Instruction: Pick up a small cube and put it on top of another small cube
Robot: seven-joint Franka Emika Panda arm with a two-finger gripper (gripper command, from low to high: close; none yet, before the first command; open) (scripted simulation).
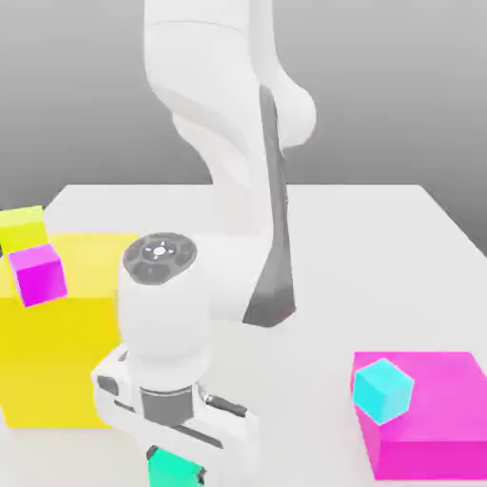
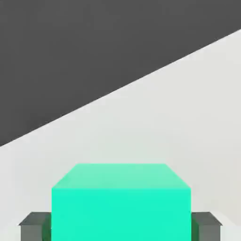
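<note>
cube of teal-green [image 2: 121, 214] sits between the two fingertips of the pincer [image 1: 177, 468], which is clamped on it, a fingertip against each of two opposite sides. in the exterior view it is at the bottom edge, under the white arm [image 1: 204, 304]. toward the exterior view's right, a light cyan cube [image 1: 383, 391] rests on a magenta block [image 1: 433, 418], near its corner. toward the exterior view's left stands a big yellow block [image 1: 62, 352], with a small magenta cube [image 1: 38, 275] and a lime-yellow cube [image 1: 23, 229] by its top. the surface [image 1: 361, 257] is pale and plain; beyond it the room's backdrop [image 1: 380, 95] is grey.
</note>
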